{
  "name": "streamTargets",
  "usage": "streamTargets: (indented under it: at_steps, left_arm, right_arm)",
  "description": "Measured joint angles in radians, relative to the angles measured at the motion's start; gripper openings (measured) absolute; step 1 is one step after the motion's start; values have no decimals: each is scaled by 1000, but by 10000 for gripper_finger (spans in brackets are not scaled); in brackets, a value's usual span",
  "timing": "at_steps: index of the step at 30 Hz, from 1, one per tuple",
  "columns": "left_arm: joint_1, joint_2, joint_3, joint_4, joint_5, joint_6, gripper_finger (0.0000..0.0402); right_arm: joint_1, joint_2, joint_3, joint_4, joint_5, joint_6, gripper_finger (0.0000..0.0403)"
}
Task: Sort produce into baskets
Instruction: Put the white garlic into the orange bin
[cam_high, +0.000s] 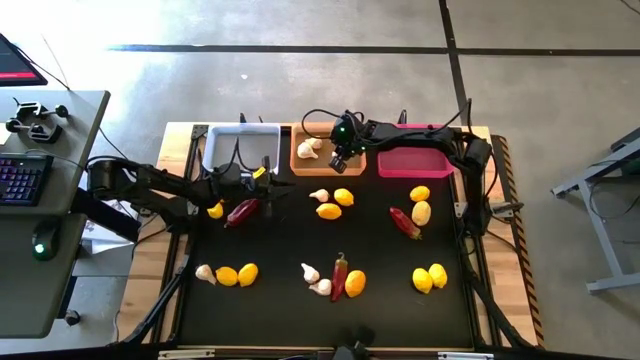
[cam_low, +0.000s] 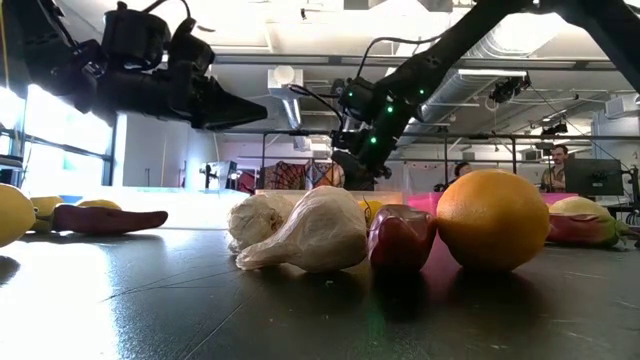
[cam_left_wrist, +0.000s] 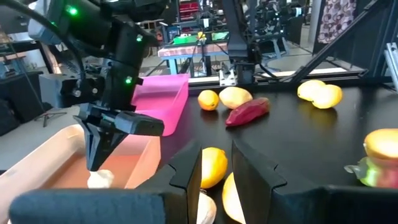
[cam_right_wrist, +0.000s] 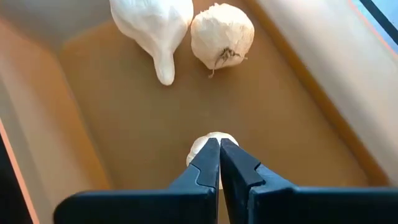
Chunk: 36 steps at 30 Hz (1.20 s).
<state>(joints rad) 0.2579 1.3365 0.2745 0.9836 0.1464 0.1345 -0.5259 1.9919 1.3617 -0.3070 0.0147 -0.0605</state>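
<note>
Three baskets stand along the far edge: white (cam_high: 240, 146), orange (cam_high: 328, 152), pink (cam_high: 415, 161). My right gripper (cam_high: 341, 160) is shut and points down into the orange basket (cam_right_wrist: 112, 124), its tips just over a garlic bulb (cam_right_wrist: 211, 144) on the floor. Two more garlic bulbs (cam_right_wrist: 186, 28) lie there. My left gripper (cam_high: 270, 183) is open and empty above the mat, near a dark red chili (cam_high: 243, 211) and a lemon (cam_high: 215, 210). Lemons, garlic and chilies lie scattered on the black mat. My right gripper's shut fingertips (cam_left_wrist: 94, 163) stand right above the garlic bulb (cam_left_wrist: 100, 179) on the orange basket's floor, coming from above and pointing down. I cannot tell whether they touch it.
Groups of produce lie mid-mat (cam_high: 330, 205), at the right (cam_high: 412, 215), and along the near edge (cam_high: 228, 275), (cam_high: 335, 280), (cam_high: 430, 278). The near-middle group fills the low view's foreground (cam_low: 400, 235). Table edges frame the mat; a desk with a keyboard (cam_high: 25, 180) stands to the left.
</note>
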Motion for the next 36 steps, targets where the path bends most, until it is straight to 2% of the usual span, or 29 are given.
streamTargets:
  at_steps: [6, 9, 14, 18, 21, 26, 27, 36]
  left_arm:
    - [-14, 0, 0, 0, 0, -1, 73]
    - [-17, 0, 0, 0, 0, -1, 73]
    - [-17, 0, 0, -9, 0, -1, 73]
    - [-17, 0, 0, -15, 0, 7, 73]
    - [-17, 0, 0, -15, 0, 7, 73]
    - [-17, 0, 0, -27, 0, 7, 73]
    - [-17, 0, 0, -29, 0, 7, 73]
    - [-17, 0, 0, -60, 0, 7, 73]
  right_arm:
    - [0, 0, 0, 2, 0, -5, 9]
    - [6, -2, 0, 5, 16, -11, 39]
    - [31, -26, 0, -18, 135, -19, 109]
    - [64, -92, -1, -49, 148, 13, 130]
    - [106, -152, -1, -59, 207, -7, 111]
    - [170, -200, -1, -58, 237, -22, 19]
    - [184, -200, -7, -43, 238, -22, 10]
    - [309, -229, -263, 269, 287, 60, 4]
